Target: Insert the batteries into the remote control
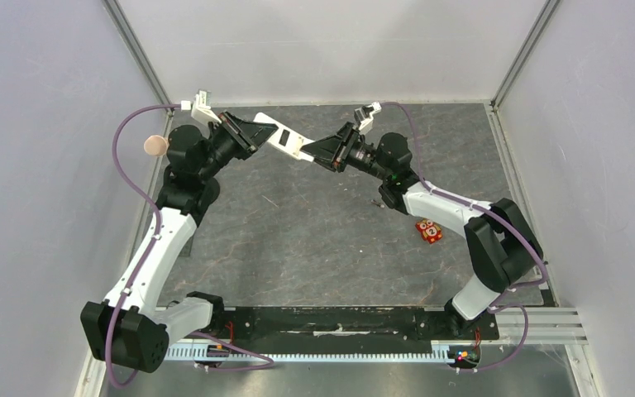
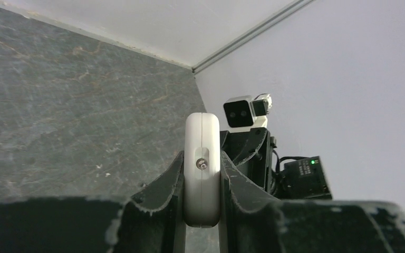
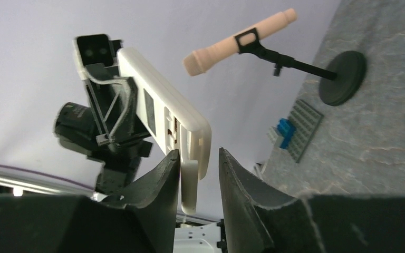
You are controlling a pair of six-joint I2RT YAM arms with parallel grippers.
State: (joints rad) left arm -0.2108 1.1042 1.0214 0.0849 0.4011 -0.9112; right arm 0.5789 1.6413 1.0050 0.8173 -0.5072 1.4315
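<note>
Two grippers share one object, held clear of the table [image 1: 314, 240] near the back. On the left, the left gripper [image 1: 252, 134] clamps the remote control [image 1: 285, 142] edgewise by one end, jaws closed tight on its slim white sides. I judge this steadies the body in the air for the other arm. To its right, the right gripper [image 3: 199, 158] brackets the remote's free end, jaws narrowly apart with a sliver of gap on one side. A small white flap [image 3: 190, 184] hangs between them, probably the battery cover. The batteries I cannot make out anywhere. Farther right, an orange owl-faced square [image 1: 428, 231] lies on the table, well apart from the remote.
</note>
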